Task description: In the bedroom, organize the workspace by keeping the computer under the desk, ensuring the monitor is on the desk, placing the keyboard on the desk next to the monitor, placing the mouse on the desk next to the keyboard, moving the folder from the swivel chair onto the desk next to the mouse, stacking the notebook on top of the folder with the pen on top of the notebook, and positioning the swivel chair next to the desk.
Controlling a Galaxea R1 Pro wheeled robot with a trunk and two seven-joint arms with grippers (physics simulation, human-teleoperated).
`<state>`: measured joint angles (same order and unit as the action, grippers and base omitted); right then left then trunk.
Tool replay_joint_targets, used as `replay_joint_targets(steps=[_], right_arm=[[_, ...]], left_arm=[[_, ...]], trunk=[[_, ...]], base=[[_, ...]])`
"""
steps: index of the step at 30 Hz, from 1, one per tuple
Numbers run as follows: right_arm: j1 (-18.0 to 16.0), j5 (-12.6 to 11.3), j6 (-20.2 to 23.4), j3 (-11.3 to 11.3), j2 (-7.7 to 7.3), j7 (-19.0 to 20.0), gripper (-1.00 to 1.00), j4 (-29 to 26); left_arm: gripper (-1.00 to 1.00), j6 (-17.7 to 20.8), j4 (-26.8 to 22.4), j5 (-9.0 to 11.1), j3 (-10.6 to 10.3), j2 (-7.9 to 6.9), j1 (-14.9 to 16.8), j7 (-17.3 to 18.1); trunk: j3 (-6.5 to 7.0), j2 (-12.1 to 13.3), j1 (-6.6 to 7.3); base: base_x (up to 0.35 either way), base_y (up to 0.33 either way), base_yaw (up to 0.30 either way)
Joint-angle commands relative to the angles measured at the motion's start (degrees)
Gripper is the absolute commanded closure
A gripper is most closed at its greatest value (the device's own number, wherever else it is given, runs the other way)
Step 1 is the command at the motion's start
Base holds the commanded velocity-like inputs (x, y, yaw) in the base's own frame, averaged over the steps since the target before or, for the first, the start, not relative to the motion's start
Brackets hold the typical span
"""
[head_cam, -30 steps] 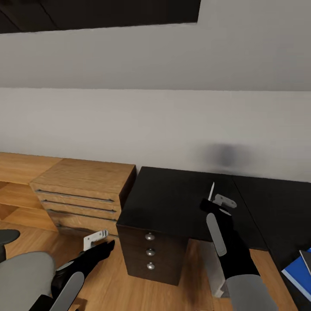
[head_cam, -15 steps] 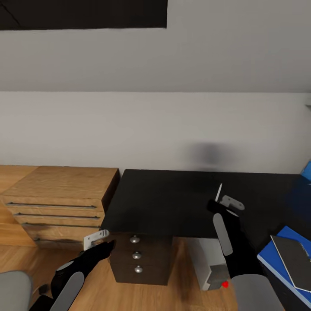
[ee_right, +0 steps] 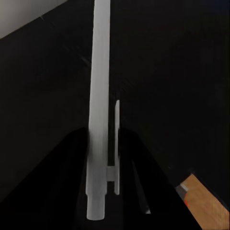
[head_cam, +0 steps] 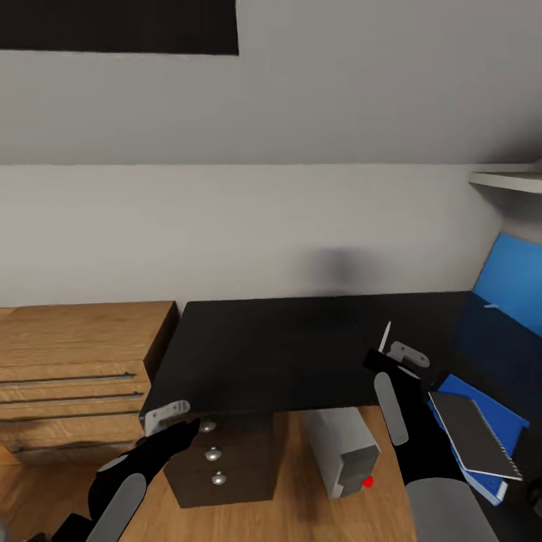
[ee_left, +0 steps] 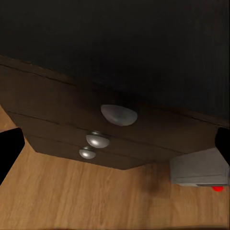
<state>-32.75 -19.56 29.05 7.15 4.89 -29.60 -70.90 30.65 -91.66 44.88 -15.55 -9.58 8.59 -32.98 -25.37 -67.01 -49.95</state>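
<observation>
Now the pen (head_cam: 385, 336) stood nearly upright in the right pincer (head_cam: 393, 348), pinched between its fingers above the middle of the black worktop (head_cam: 286, 339); the right wrist view showed the pen (ee_right: 99, 115) as a long white stick clamped at its lower end. Toward the worktop's right end lay the blue folder (head_cam: 482, 403) with the grey notebook (head_cam: 470, 433) stacked on it, the notebook tilted slightly across the folder. Under the worktop stood the computer (head_cam: 342, 452), its red dot facing out, just beside the drawer unit (head_cam: 214, 467). The left pincer (head_cam: 167, 416) hung near the worktop's front-left corner with its fingers spread and nothing between them; its wrist camera looked at the drawer knobs (ee_left: 118, 115).

Over the last second the whole view had swung rightward: the wood cabinet (head_cam: 75, 361) slid toward the left edge, while the folder and notebook came further into sight, along with the blue back panel (head_cam: 516, 282). The arms kept their places in the view, so this was likely the robot turning, not the things moving. That probably meant the pen was being carried toward the notebook, the last item of the stack. Setting it flat on the tilted notebook without it rolling would need care.
</observation>
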Motion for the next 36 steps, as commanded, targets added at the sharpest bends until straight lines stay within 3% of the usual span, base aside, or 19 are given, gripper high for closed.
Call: replay_joint_targets(steps=[1, 8, 25, 36], right_arm=[[-0.08, -0.48, 0.13, 0.05, 0.03, -0.36, 1.0, -0.06], [-0.1, -0.48, 0.13, 0.03, 0.03, -0.37, 1.0, -0.03], [-0.1, -0.5, 0.13, -0.25, 0.03, -0.2, 1.0, 0.03], [-0.17, -0.04, 0.64, -0.47, -0.2, -0.71, 1.0, 1.56]], left_arm=[[-1.0, 0.02, -0.1, 0.56, -0.1, -0.07, 0.05, -0.59], [-1.0, 0.08, -0.1, 0.56, -0.09, -0.08, 0.04, -0.59], [-1.0, -0.05, -0.56, 0.56, -0.09, -0.09, 0.04, -0.59], [-1.0, -0.15, -1.14, 0.56, 0.19, 0.0, 0.06, -0.59]], trunk=[[-0.02, -0.04, 0.0], [0.32, -0.04, 0.0], [1.1, -0.04, 0.0], [1.16, -0.04, 0.0]], base=[[-0.047, -0.133, -0.262], [-0.07, -0.158, -0.262], [-0.003, -0.006, -0.257], [0.0, 0.0, -0.035]])
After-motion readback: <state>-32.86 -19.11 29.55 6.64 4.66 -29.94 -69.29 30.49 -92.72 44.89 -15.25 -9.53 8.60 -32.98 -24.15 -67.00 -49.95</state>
